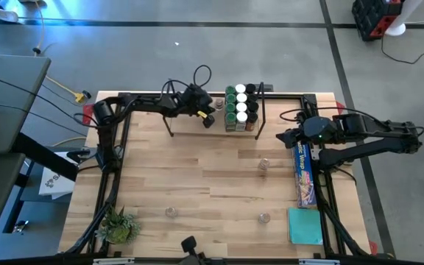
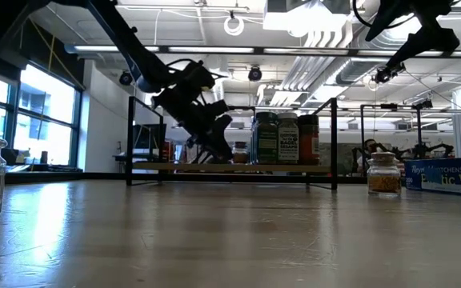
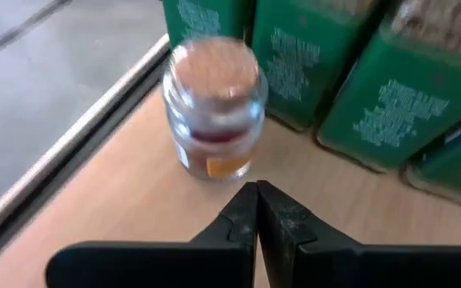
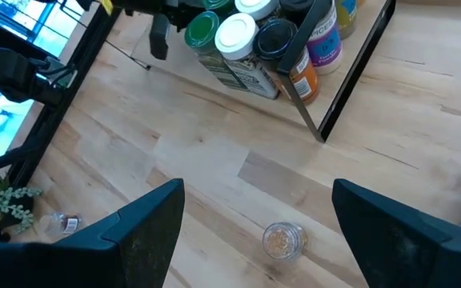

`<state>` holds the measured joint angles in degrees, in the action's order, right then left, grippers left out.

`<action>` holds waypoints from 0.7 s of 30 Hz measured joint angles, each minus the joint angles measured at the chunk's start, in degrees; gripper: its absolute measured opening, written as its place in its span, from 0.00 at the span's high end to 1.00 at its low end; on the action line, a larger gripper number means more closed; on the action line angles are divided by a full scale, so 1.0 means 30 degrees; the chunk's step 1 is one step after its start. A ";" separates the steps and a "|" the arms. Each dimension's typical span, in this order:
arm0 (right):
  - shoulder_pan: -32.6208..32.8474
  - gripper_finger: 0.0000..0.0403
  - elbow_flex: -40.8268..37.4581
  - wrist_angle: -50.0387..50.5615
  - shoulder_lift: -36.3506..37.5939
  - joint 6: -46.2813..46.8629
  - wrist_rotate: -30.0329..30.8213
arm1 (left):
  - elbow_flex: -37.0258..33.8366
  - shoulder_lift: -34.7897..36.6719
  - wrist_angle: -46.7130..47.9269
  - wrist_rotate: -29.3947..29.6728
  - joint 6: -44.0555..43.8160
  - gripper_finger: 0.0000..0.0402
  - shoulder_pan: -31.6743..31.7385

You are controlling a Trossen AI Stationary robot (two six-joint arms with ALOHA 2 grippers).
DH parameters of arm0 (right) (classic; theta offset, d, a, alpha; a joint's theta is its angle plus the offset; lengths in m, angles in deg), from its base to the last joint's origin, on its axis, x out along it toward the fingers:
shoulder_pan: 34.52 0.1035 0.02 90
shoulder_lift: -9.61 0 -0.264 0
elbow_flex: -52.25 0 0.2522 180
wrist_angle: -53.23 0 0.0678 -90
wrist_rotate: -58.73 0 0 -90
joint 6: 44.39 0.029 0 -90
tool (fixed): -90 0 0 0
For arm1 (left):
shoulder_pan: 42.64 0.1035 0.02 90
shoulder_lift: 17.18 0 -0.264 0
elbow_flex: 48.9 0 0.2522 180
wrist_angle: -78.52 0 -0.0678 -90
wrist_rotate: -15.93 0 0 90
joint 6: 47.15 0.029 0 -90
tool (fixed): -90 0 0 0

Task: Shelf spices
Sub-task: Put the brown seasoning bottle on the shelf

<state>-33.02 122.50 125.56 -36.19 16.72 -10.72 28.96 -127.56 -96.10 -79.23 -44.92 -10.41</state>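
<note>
robotics lab: exposed ceiling ducts (image 2: 310,64), concrete floor (image 1: 197,51)

Long blue plastic-wrap box (image 1: 305,174): table's 3 o'clock edge.
Flat teal rectangular pad (image 1: 304,225): 4 o'clock corner.
Small spiky green plant (image 1: 118,225): 8 o'clock corner.

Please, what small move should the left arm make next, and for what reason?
Probably push the left hand a little forward, to nudge the clear jar further back on the shelf. Its fingers are shut and empty, and the clear jar stands upright on the board just ahead of them, beside the green-labelled jars. That jar seems to need to sit a little further back; other jars still wait on the table.
</note>
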 joint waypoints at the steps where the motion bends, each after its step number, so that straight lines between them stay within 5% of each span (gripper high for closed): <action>1: 0.0000 0.23 0.0000 0.0007 0.0000 0.0099 -0.0006 | -0.0007 -0.0166 -0.0089 -0.0056 -0.0007 0.99 0.0000; 21: 0.0000 0.23 0.0000 0.0005 0.0000 0.0639 -0.0417 | -0.0007 -0.0491 -0.1985 0.0402 -0.0128 0.99 0.0021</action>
<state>-33.02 122.50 125.58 -36.19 18.63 -11.98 28.94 -129.04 -102.06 -78.02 -45.30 -10.35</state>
